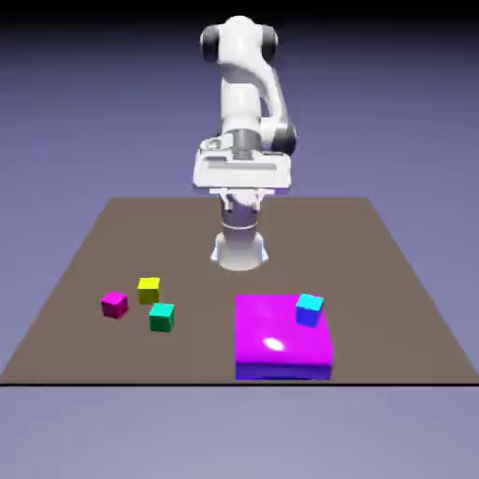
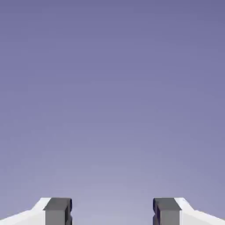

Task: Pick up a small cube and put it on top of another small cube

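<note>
Green-and-teal cube (image 1: 162, 317): on table, low and well forward of hand, toward exterior view's left; near yellow cube (image 1: 149, 290) and magenta cube (image 1: 114, 304).
Blue-and-cyan cube (image 1: 309, 310): atop far corner of flat magenta block (image 1: 283, 348), toward exterior view's right of hand.
Gripper (image 2: 112, 213): raised near base, jaws parted, nothing between; only backdrop ahead in hand view.
Risk: descent among clustered cubes could nudge yellow neighbour; off-centre release could tip cube off small top.
</note>
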Controlling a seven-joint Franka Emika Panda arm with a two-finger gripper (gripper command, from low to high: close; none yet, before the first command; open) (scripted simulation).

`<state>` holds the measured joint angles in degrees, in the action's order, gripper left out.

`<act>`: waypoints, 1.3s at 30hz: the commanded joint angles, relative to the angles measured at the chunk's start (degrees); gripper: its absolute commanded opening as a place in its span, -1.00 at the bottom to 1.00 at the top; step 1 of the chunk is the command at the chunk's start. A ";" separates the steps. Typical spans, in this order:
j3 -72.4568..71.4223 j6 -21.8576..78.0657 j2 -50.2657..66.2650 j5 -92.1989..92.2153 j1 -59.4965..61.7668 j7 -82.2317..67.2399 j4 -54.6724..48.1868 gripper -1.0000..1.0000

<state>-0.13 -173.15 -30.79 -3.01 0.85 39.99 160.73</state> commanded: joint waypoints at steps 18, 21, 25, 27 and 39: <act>-1.89 12.77 27.89 -44.86 22.99 -36.90 -4.08 0.00; -2.21 14.90 32.53 -52.33 26.83 -43.05 -4.76 0.00; -2.43 16.44 35.91 -57.77 29.61 -47.52 -5.26 0.00; -1.36 15.36 39.60 -62.75 29.65 -43.24 -7.13 0.00; -0.37 14.37 42.99 -67.31 29.68 -39.32 -8.85 -1.00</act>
<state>-0.50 -158.74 12.20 -70.32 30.54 0.68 151.88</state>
